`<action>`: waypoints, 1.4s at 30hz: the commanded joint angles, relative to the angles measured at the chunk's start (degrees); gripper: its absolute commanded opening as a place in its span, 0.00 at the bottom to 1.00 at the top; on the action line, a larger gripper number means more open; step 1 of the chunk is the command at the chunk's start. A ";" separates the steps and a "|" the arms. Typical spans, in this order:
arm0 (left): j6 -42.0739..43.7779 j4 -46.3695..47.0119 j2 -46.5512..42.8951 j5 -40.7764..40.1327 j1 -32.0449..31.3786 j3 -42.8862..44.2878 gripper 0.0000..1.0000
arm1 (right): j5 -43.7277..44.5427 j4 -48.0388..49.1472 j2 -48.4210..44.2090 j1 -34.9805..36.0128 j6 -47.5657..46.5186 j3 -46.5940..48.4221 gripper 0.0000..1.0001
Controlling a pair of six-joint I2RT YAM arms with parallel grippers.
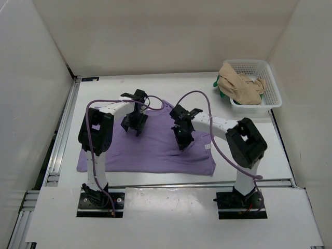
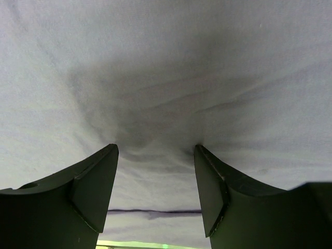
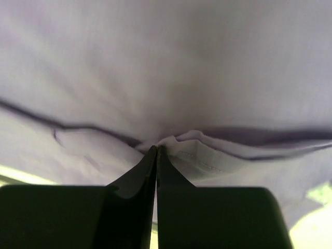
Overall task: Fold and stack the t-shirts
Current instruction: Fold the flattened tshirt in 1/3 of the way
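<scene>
My right gripper (image 3: 156, 150) has its jaws pinched together on a hem fold of the lavender t-shirt (image 1: 155, 153), my left gripper (image 2: 155, 150) has its jaws apart with tips pressed into that same shirt, which lies flat on the table (image 1: 155, 85), so I'd close left on cloth first, then lift both level.

White table (image 1: 114, 91) inside plain white walls (image 1: 166, 36), aluminium rail (image 1: 62, 135) along its left edge, even light.

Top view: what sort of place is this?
Probably a robot test booth: white walls box in the table, left arm and right arm are bolted at its near edge, a lavender t-shirt lies beneath.
</scene>
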 commanded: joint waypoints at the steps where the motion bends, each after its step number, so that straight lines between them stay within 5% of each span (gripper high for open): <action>1: -0.01 0.14 -2.14 -2.83 0.03 -1.45 0.71 | 5.34 5.05 -8.82 3.42 0.46 -4.96 0.00; 8: -0.01 0.14 -3.98 -3.97 0.03 -1.98 0.72 | 7.64 15.94 -21.03 6.05 2.66 -19.81 0.05; 16: -0.01 -2.05 -7.85 -5.11 -1.64 -0.84 0.72 | 6.23 14.04 -24.47 9.66 1.08 -27.64 0.26; 23: -0.01 -2.58 -13.30 -0.73 -12.94 2.66 0.72 | 9.13 14.03 -37.03 10.37 8.80 -31.86 0.32; 30: -0.01 -4.34 -3.65 12.90 -25.01 14.07 0.72 | 9.12 11.67 -46.19 -1.92 16.62 -34.24 0.45; 35: -0.01 -4.34 3.91 15.02 -28.62 19.55 0.72 | 5.63 5.15 -37.85 -16.95 18.75 -29.50 0.46; 42: -0.01 -3.46 6.83 18.34 -28.63 21.40 0.71 | -1.13 9.28 -29.67 -23.03 11.97 -27.30 0.46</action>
